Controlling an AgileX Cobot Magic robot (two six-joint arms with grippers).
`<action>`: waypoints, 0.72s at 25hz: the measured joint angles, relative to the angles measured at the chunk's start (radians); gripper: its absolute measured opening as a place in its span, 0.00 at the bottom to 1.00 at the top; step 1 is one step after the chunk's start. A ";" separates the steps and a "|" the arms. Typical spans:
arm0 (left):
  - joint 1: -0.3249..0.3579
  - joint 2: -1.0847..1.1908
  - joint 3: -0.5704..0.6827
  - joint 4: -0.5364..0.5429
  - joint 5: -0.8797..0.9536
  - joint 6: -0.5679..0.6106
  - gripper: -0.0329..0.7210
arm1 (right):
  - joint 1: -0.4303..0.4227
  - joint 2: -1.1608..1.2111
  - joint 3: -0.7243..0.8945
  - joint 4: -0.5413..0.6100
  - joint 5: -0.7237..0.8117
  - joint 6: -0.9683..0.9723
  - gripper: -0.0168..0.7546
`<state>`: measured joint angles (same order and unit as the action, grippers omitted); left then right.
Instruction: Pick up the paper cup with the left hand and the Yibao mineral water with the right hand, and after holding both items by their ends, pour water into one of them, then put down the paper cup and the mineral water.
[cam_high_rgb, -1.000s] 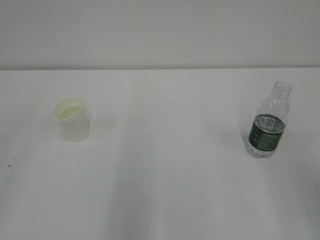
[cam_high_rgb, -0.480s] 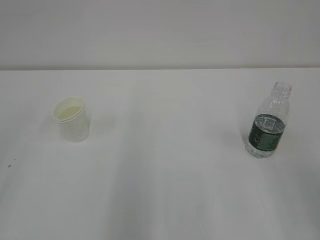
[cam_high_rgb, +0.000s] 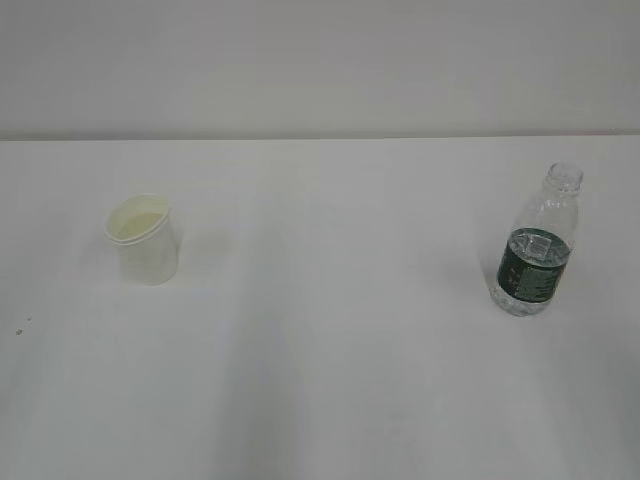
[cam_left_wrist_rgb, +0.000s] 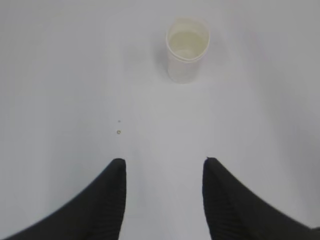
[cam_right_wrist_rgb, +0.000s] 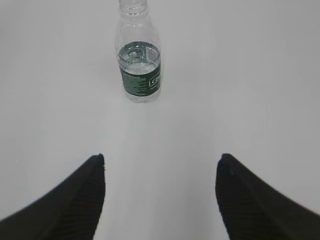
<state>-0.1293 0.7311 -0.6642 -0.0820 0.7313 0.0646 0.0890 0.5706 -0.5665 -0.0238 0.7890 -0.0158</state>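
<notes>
My two end effectors are both back from their targets, and neither holds anything. In my left wrist view, the left end effector (cam_left_wrist_rgb: 164, 167) has its dark ribbed fingers (cam_left_wrist_rgb: 107, 200) standing apart with bare white surface (cam_left_wrist_rgb: 60, 75) between them. The paper cup (cam_left_wrist_rgb: 187, 50) stands upright well ahead of it, slightly to the right of the gap. A couple of tiny specks (cam_left_wrist_rgb: 118, 131) lie on the surface between me and the cup.

In my right wrist view, the right end effector (cam_right_wrist_rgb: 162, 160) is spread wider, fingers clearly apart. The Yibao mineral water (cam_right_wrist_rgb: 139, 55) stands upright well ahead, a little left of the gap. It is a clear ribbed bottle with a dark green label band, its neck open with no cap, and it seems to hold water only in its lower part.

From the exterior view, the cup sits at the left of the surface and the bottle far to the right, well apart.

I judge the cup light and easily crushed, so a gentle squeeze around its wall below the rolled rim suits best. The bottle looks thin and springy, likely slippery. I would grip it across the labelled middle, softly, since squeezing an uncapped bottle could push water out.
</notes>
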 joint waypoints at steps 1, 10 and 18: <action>0.000 0.000 0.000 0.000 0.007 0.000 0.51 | 0.000 0.000 0.000 0.000 0.005 0.000 0.70; 0.000 0.000 0.000 -0.006 0.091 0.000 0.50 | 0.000 -0.002 0.000 0.000 0.044 -0.002 0.69; 0.000 0.000 0.000 -0.047 0.139 0.000 0.49 | 0.000 -0.002 0.000 0.000 0.091 -0.002 0.70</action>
<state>-0.1293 0.7311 -0.6642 -0.1290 0.8702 0.0646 0.0890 0.5684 -0.5665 -0.0238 0.8803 -0.0180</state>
